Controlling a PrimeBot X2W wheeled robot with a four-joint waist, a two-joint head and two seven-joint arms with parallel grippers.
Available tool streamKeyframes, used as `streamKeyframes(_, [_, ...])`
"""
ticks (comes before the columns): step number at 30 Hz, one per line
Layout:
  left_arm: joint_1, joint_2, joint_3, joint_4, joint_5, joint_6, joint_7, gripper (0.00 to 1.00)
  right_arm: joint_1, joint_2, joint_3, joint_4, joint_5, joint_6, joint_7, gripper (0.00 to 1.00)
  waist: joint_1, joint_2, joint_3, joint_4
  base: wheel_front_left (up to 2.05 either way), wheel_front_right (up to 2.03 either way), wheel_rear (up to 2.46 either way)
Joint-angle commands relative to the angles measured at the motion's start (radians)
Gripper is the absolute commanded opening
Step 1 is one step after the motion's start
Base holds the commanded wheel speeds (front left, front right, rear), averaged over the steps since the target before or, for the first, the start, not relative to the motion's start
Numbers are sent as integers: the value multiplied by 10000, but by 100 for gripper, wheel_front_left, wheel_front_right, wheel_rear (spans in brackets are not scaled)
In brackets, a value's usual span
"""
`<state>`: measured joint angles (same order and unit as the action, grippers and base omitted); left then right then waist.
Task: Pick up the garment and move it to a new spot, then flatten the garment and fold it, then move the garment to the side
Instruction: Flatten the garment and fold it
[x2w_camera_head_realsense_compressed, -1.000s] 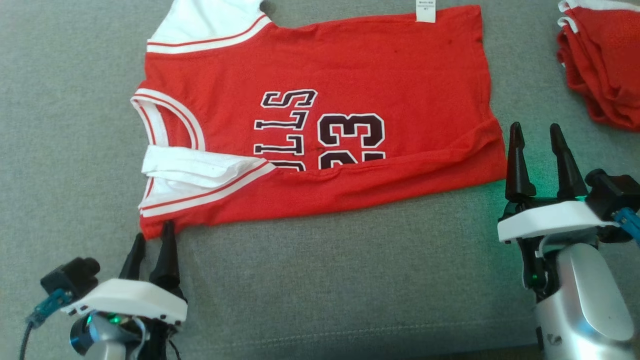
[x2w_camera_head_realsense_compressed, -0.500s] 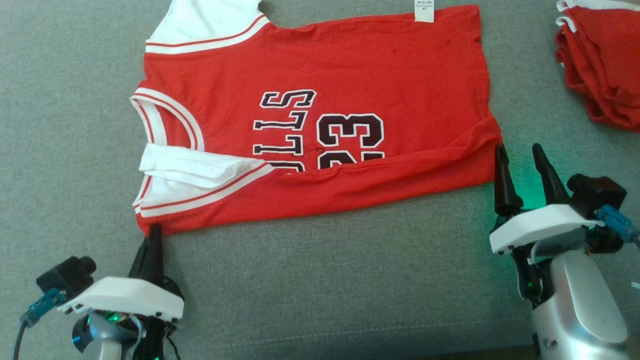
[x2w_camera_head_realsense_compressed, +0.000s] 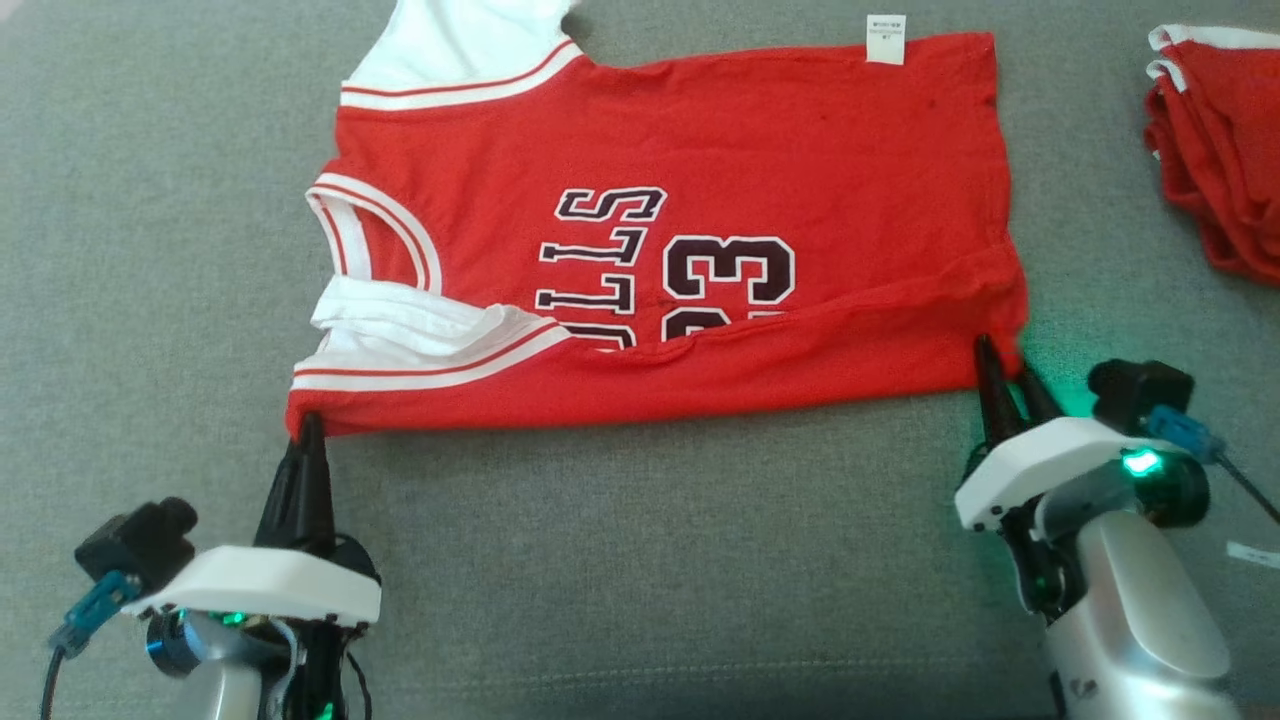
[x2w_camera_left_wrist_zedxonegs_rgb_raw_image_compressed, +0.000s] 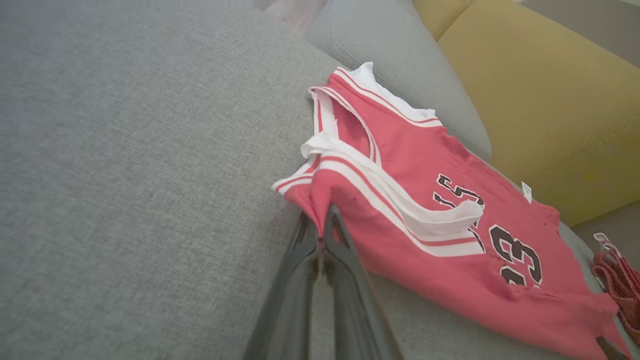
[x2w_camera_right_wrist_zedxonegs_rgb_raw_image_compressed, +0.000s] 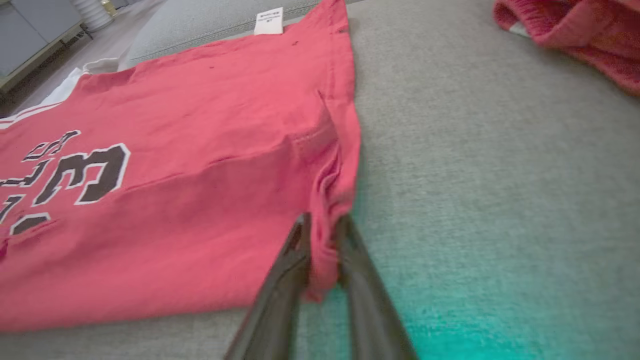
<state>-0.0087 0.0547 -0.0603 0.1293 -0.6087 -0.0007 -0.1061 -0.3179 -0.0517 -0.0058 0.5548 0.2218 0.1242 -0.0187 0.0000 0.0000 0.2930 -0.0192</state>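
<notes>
The garment (x2w_camera_head_realsense_compressed: 700, 130) is a red jersey with white trim and dark lettering, spread on a grey cushion with its near long edge folded over. My left gripper (x2w_camera_head_realsense_compressed: 310, 425) is shut on its near left corner by the white-striped armhole; the left wrist view shows the fingers (x2w_camera_left_wrist_zedxonegs_rgb_raw_image_compressed: 345, 280) pressed together with the red cloth (x2w_camera_left_wrist_zedxonegs_rgb_raw_image_compressed: 425, 165) at their tips. At the near right corner, my right gripper (x2w_camera_head_realsense_compressed: 1003, 365) is closing on the hem. In the right wrist view a fold of the garment (x2w_camera_right_wrist_zedxonegs_rgb_raw_image_compressed: 200, 100) sits between the two fingers (x2w_camera_right_wrist_zedxonegs_rgb_raw_image_compressed: 285, 280).
A second heap of red cloth (x2w_camera_head_realsense_compressed: 1220, 160) lies at the far right of the cushion, also seen as the red cloth (x2w_camera_right_wrist_zedxonegs_rgb_raw_image_compressed: 575, 30). A yellow backrest (x2w_camera_left_wrist_zedxonegs_rgb_raw_image_compressed: 550, 100) rises behind the jersey. Bare grey cushion (x2w_camera_head_realsense_compressed: 650, 560) stretches between my two arms.
The left fingers closed on the near left corner. The right gripper moved in to the near right corner and is drawing its fingers together on the hem. The camera has shifted slightly.
</notes>
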Motion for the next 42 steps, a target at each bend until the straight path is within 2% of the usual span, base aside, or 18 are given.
streamKeyframes(1, [-217,97,262,-360,83,-57,-174,0,-79,14,350,-134,45,65,87,0,0,0,-63,9,0,0,0])
streamKeyframes(6, [-180,123,207,-432,209,-186,-593,0,50,14,270,-594,169,65,175,0,0,0,-322,-31,0,0,0])
streamKeyframes(9, [87,154,169,-791,289,-228,-783,0,566,14,218,-1451,480,65,578,0,0,0,-577,-85,0,0,0])
streamKeyframes(20, [2647,127,-36,-2597,266,278,-563,0,3055,14,-266,-4363,750,65,2427,0,0,0,-1105,-197,0,0,0])
streamKeyframes(28, [3152,76,-326,-2246,106,476,-369,0,3714,14,-516,-4634,794,65,2810,0,0,0,-1241,-255,0,0,0])
streamKeyframes(29, [3115,74,-321,-2086,80,480,-377,0,3735,14,-537,-4578,781,65,2771,23,0,0,-1251,-281,0,0,0])
streamKeyframes(30, [3077,73,-316,-1949,51,468,-390,0,3750,14,-551,-4516,759,65,2733,55,0,0,-1260,-311,0,0,0])
streamKeyframes(31, [3042,74,-305,-1849,34,453,-421,34,3762,14,-564,-4465,738,65,2694,100,0,0,-1264,-337,0,0,0])
streamKeyframes(32, [3018,87,-286,-1780,20,435,-455,77,3775,14,-583,-4432,734,65,2651,100,0,0,-1265,-360,0,0,0])
streamKeyframes(33, [2998,120,-250,-1740,7,416,-488,100,3799,14,-602,-4416,732,65,2623,100,0,0,-1262,-383,0,0,0])
streamKeyframes(38, [2788,476,91,-1963,86,479,-599,100,3870,14,-763,-4504,615,65,2476,100,0,0,-1221,-553,0,0,0])
streamKeyframes(42, [2037,1096,219,-2299,444,473,-383,100,3640,14,-777,-4895,392,65,2193,100,0,0,-1062,-717,0,0,0])
